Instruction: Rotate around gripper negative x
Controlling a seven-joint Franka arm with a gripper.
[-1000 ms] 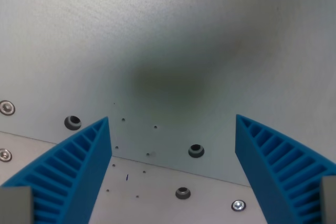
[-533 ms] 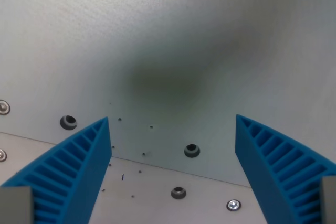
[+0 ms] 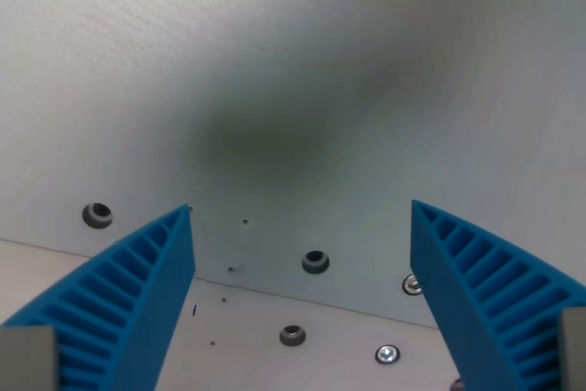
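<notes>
below, the tool point(image 3: 302, 226) hangs spread apart, empty, over a pale panel point(image 3: 275, 70).

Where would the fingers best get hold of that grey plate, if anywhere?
Probably only its lower edge, coming in from the bottom side of the wrist view. The grey plate lies flat with nothing raised on it, so the open gripper has no other purchase, and even that edge looks very shallow.

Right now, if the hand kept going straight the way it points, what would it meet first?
Nothing sits between the open blue fingers. Straight ahead, the hand would most likely meet the bare grey panel, near the dark shadow patch. How far off it is cannot be judged.
</notes>
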